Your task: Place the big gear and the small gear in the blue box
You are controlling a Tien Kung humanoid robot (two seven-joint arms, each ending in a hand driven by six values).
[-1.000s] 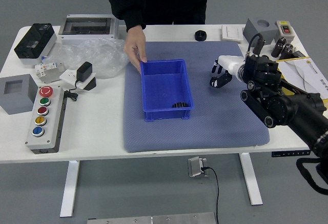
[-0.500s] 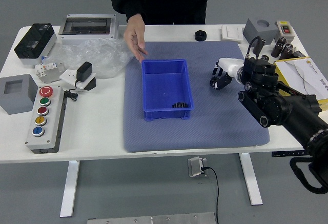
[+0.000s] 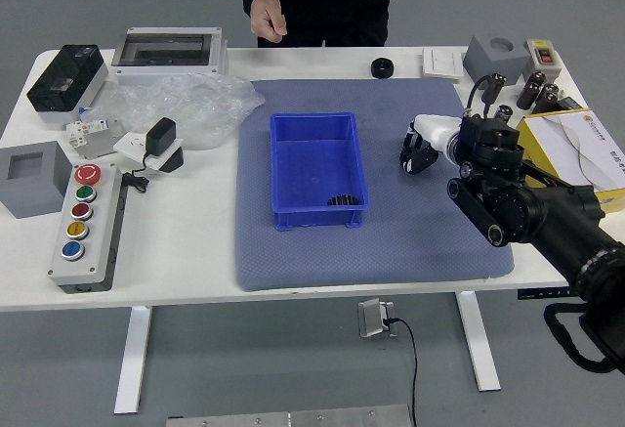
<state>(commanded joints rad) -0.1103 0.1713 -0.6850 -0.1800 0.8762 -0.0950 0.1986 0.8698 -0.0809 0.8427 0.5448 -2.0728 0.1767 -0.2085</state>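
A grey control panel with coloured round buttons (image 3: 88,227) stands at the left of the frame on the white surface (image 3: 186,241), with a crumpled clear plastic bag (image 3: 200,109) at upper left. At top centre, a person's loosely curled hand (image 3: 267,17) is raised in front of black clothing. The open blue plastic box (image 3: 314,165) sits mid-frame on a blue-grey mat (image 3: 391,251), one black toothed gear (image 3: 343,200) inside at its lower right. A black round piece (image 3: 382,67) lies at upper centre-right. Right of centre, the robot's black-and-white right hand (image 3: 420,153) is low over the mat; I cannot tell whether it grips anything.
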